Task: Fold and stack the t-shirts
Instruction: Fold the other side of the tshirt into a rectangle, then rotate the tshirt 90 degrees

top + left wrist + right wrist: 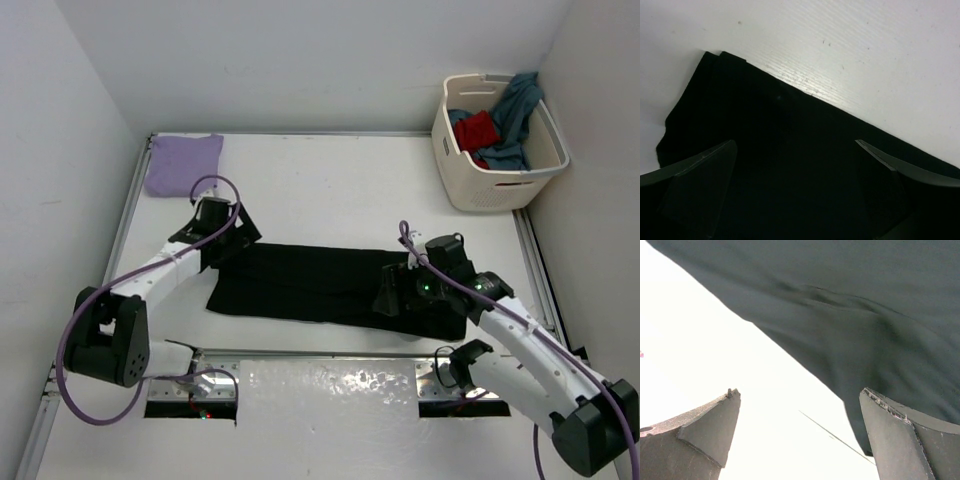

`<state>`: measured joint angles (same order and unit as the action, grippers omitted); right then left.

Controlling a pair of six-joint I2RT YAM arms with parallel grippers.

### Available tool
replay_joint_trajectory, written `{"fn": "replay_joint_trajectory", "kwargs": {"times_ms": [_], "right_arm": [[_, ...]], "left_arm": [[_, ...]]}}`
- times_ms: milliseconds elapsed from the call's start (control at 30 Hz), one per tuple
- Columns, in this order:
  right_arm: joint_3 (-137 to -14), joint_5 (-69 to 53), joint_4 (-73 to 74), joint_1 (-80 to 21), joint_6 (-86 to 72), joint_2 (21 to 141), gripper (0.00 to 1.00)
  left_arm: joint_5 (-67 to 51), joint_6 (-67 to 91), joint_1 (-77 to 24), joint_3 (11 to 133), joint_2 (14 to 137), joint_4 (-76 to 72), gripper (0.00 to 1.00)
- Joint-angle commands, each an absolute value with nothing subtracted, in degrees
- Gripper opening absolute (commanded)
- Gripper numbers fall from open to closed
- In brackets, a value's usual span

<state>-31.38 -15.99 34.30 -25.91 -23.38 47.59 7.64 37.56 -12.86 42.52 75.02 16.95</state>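
Black t-shirt lies folded lengthwise; left gripper at its 9 o'clock end, right gripper at 3 o'clock, both wide open and empty; crosswise fold likely next, needing fresh grips.

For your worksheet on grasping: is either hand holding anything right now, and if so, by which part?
Nothing is held. The left hand and the right hand both stand open at the black t-shirt, with no cloth pinched between them.

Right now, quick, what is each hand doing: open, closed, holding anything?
Left hand: open, holding nothing, over the black t-shirt.
Right hand: open, holding nothing, at that shirt's edge.
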Motion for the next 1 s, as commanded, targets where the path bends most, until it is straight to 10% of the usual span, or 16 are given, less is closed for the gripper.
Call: {"fn": "replay_joint_trajectory", "kwargs": {"times_ms": [0,967], "right_arm": [[-29.72,-30.5,26.55,-26.89,-23.29,49.56,0.99],[-40.06,-2.28,17.75,-22.07,-20.75,88.75,0.99]], "left_arm": [[5.01,37.09,-13.45,39.83,76.02,10.47,1.0],[4.13,41.92,-14.59,27.86,83.67,8.52,1.0]]}}
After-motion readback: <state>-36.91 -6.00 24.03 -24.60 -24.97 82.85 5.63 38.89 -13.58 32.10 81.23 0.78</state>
